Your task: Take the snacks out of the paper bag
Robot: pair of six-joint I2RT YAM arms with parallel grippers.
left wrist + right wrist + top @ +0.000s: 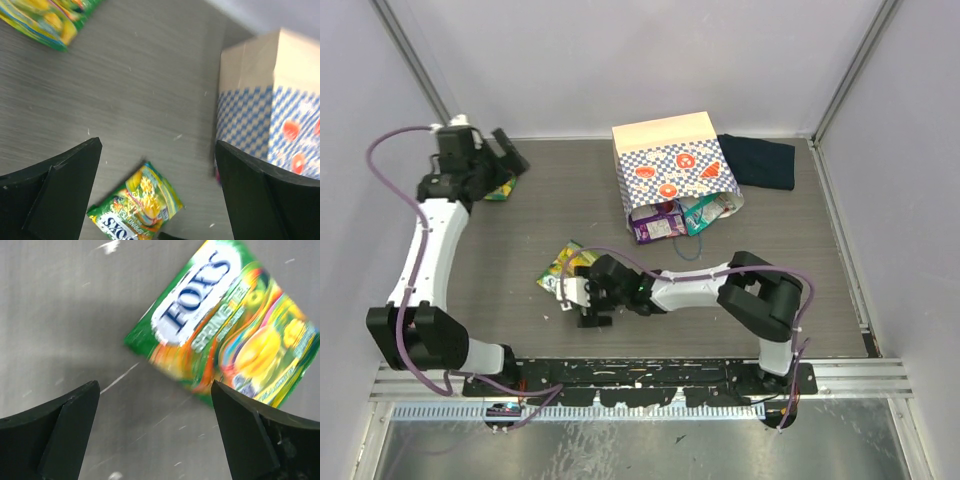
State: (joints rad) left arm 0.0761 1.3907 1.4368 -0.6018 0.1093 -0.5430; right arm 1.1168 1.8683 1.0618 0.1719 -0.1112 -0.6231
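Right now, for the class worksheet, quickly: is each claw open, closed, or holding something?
Left claw: open, holding nothing.
Right claw: open, holding nothing; a green candy pouch lies loose below it.

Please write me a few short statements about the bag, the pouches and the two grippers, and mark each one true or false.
1. The right gripper is open, and a green-yellow pouch lies on the table just beyond its fingers. True.
2. The left gripper is clamped on a pouch. False: its jaws stand wide apart with nothing between them.
3. A purple pouch shows at the mouth of the paper bag. True.
4. The dark navy cloth lies to the left of the bag in the top view. False: it lies at the bag's right.
5. Every pouch is clear of the bag. False: the purple one and a teal-white pouch sit at its mouth.
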